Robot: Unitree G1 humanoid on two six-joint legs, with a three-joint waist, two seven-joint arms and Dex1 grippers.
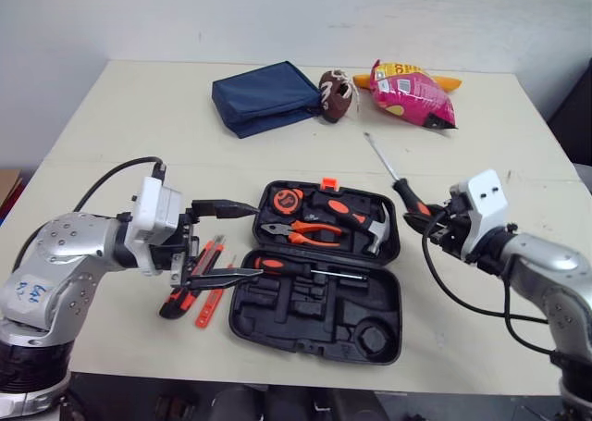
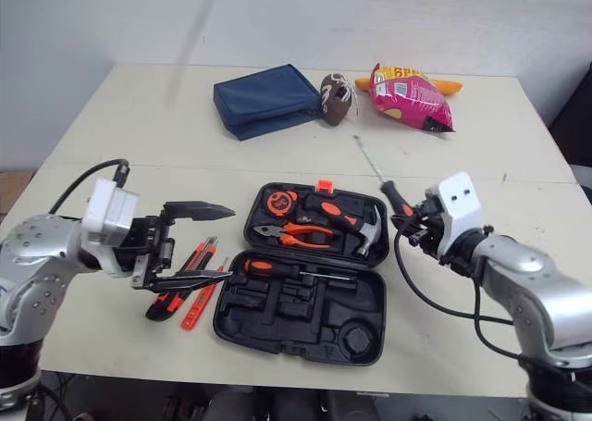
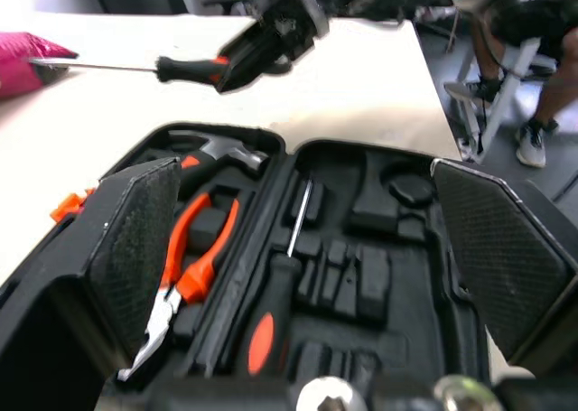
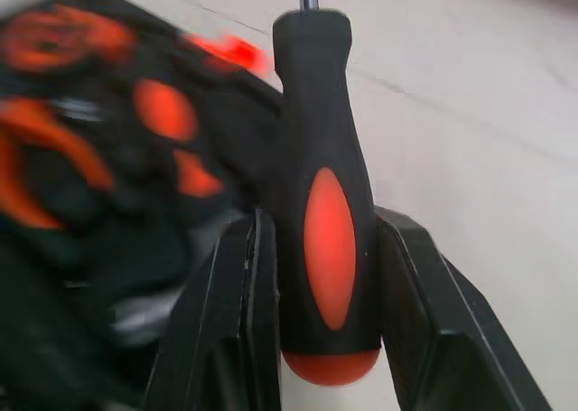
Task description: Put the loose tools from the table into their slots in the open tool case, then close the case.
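- Case (image 1: pixel 319 327): open on the bench (image 1: pixel 120 134), near edge; lid half holds tape (image 1: pixel 288 199), pliers (image 1: pixel 302 232) and hammer (image 1: pixel 357 219); one screwdriver lies along the hinge side of the lower half (other slots bare).
- Loose screwdriver (image 4: pixel 327 158): clamped by its handle in the right gripper (image 1: pixel 424 221), just right of the case, shaft pointing to the far side.
- Knives (image 1: pixel 185 296): two, on the bench left of the case.
- Left gripper (image 1: pixel 257 241): wide, empty, above the knives at the case's left edge.
- Far side: pouch (image 1: pixel 268 97), small shoe, snack bag (image 1: pixel 412 92).
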